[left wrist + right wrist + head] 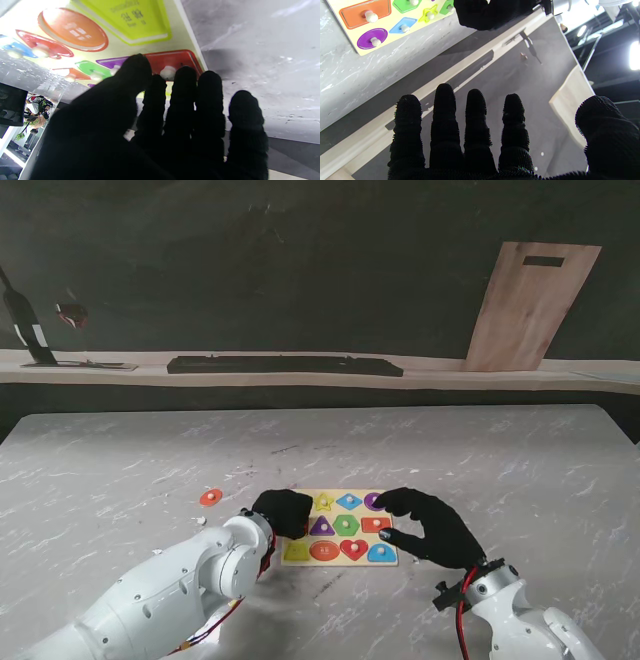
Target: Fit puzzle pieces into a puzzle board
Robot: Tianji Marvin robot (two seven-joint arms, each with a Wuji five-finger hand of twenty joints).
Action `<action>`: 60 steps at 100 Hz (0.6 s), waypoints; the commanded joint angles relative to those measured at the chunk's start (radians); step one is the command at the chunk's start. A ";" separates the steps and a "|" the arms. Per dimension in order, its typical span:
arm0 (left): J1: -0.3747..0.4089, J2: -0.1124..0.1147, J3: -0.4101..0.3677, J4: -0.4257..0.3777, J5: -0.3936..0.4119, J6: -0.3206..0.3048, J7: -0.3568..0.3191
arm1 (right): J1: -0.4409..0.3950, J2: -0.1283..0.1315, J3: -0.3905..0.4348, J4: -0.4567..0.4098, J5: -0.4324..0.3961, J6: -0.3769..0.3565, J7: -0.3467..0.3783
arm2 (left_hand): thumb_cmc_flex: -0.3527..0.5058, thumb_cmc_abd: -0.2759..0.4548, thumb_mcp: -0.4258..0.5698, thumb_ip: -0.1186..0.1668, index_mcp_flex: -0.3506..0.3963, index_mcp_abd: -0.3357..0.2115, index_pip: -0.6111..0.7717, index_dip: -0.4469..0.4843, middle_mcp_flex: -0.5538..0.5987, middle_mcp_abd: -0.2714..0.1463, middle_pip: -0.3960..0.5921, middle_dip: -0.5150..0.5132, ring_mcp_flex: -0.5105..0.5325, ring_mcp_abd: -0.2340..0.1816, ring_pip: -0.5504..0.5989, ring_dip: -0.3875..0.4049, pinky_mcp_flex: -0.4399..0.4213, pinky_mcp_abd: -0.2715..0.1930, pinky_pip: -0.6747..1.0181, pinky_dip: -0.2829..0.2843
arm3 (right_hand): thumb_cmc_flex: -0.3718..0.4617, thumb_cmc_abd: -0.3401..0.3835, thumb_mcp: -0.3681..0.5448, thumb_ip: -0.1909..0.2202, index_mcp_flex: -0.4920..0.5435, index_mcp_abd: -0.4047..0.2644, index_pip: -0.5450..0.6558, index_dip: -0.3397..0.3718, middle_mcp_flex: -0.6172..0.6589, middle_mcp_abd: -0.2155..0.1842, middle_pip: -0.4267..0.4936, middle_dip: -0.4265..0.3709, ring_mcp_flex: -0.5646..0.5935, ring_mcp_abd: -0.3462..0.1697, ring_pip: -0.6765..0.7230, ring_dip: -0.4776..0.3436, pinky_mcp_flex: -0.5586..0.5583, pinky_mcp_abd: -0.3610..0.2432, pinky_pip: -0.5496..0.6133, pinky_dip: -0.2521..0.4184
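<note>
1. A grey marbled counter (120, 470) fills the middle of the stand view. A pale yellow puzzle board (340, 527) lies flat on it, low and just right of centre in the frame.
2. The board holds coloured shape pieces in rows, each with a small white knob. An empty orange oval slot (324, 551) and a red heart piece (353, 550) sit in the row nearest me.
3. One loose orange round piece (210, 497) lies on the counter left of the board, well apart from it, and looks unplaced.
4. The left hand (283, 512), in a black glove, covers the board's left edge. In its wrist view the fingers (185, 100) lie side by side over a red piece (175, 60) and its knob. Whether they pinch that knob cannot be told.
5. The right hand (428, 527) hovers over the board's right edge. Its wrist view shows the fingers (475, 120) spread and holding nothing.
6. Judging by their look, the pieces are thin, rigid, light, painted slabs, probably smooth and a little slippery on their faces.
7. The knob is the sensible place to take hold, pinched between thumb and fingertip, since a flat piece offers little edge to grip.
8. The board itself seems light enough to slide if pushed sideways, so a steadying touch may help.
</note>
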 commanded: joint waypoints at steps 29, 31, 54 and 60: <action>0.021 0.021 -0.021 -0.015 0.046 -0.029 0.000 | -0.008 -0.005 -0.001 -0.004 -0.003 -0.003 -0.002 | -0.018 0.072 -0.083 -0.032 -0.042 -0.012 -0.214 -0.024 -0.057 0.040 0.059 -0.046 -0.029 0.034 0.005 -0.021 -0.033 0.045 -0.002 0.021 | 0.019 0.019 -0.025 0.021 0.021 -0.011 0.002 0.004 0.013 -0.004 0.006 0.001 -0.012 -0.024 0.007 0.012 -0.012 -0.010 0.002 0.015; 0.024 0.021 -0.025 -0.015 0.045 -0.031 0.005 | -0.008 -0.005 -0.001 -0.004 -0.003 -0.003 -0.002 | -0.016 0.075 -0.087 -0.034 -0.044 -0.015 -0.215 -0.023 -0.058 0.041 0.060 -0.047 -0.030 0.039 0.005 -0.022 -0.032 0.048 -0.002 0.021 | 0.020 0.018 -0.024 0.022 0.021 -0.011 0.002 0.004 0.013 -0.004 0.006 0.001 -0.012 -0.024 0.007 0.011 -0.012 -0.010 0.002 0.015; 0.076 0.020 -0.101 -0.053 0.019 -0.050 0.029 | -0.007 -0.004 -0.002 -0.004 -0.003 0.001 -0.001 | -0.004 0.136 -0.180 -0.022 -0.052 -0.065 -0.274 -0.029 -0.087 0.049 0.073 -0.096 -0.053 0.062 -0.005 -0.027 -0.060 0.067 -0.026 0.021 | 0.020 0.018 -0.025 0.021 0.021 -0.011 0.002 0.004 0.014 -0.006 0.007 0.001 -0.012 -0.023 0.007 0.012 -0.012 -0.010 0.002 0.015; 0.092 0.017 -0.125 -0.062 0.011 -0.055 0.046 | -0.006 -0.004 -0.003 -0.003 -0.004 0.001 -0.001 | -0.002 0.133 -0.184 -0.021 -0.046 -0.058 -0.272 -0.024 -0.085 0.048 0.079 -0.096 -0.053 0.063 -0.005 -0.026 -0.061 0.068 -0.027 0.021 | 0.019 0.018 -0.025 0.021 0.020 -0.010 0.002 0.004 0.015 -0.005 0.007 0.001 -0.011 -0.023 0.007 0.012 -0.012 -0.009 0.002 0.015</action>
